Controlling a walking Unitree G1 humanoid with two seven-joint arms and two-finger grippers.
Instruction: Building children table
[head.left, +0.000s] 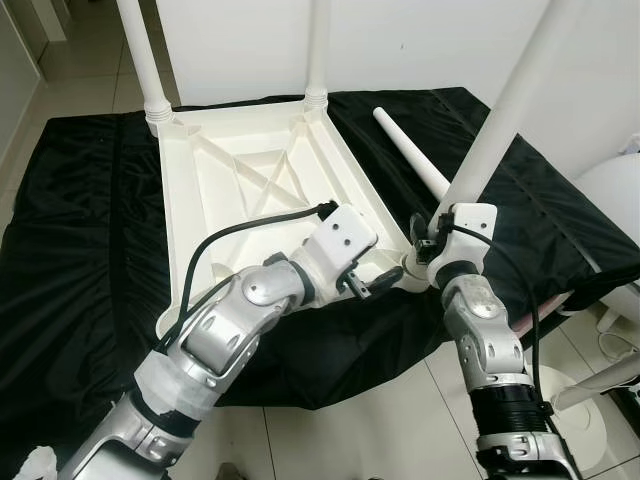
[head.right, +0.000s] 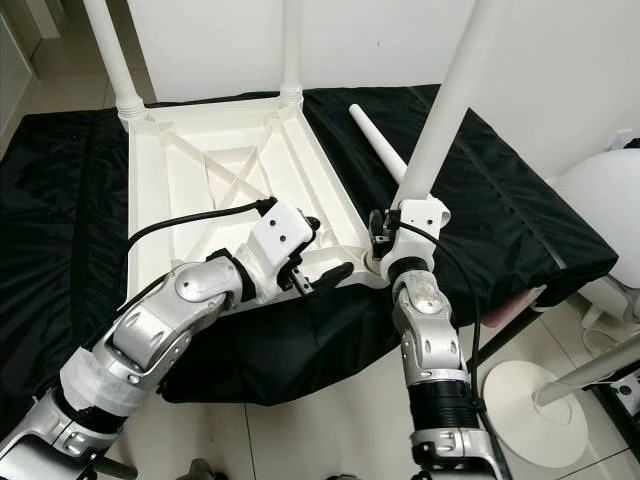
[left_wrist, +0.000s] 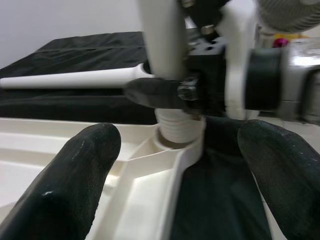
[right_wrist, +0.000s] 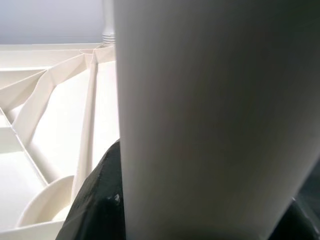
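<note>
The right gripper (head.left: 428, 243) grips the table leg (head.left: 505, 112) at the tabletop's (head.left: 215, 195) near corner, and one of its fingertips shows beside that leg. The leg's top runs off the picture edge, as do the two far legs (head.left: 141, 55) standing on the tabletop. In the right wrist view the leg (right_wrist: 210, 120) is a blurred white mass covering most of the tabletop. Beyond the tabletop, the loose leg (left_wrist: 75, 78) is soft and unsharp.

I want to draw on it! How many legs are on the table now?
Two legs stand in the upside-down tabletop. The right pincer holds a third leg in its corner socket; the left pincer hovers open nearby. The fourth leg lies on the black cloth.
</note>
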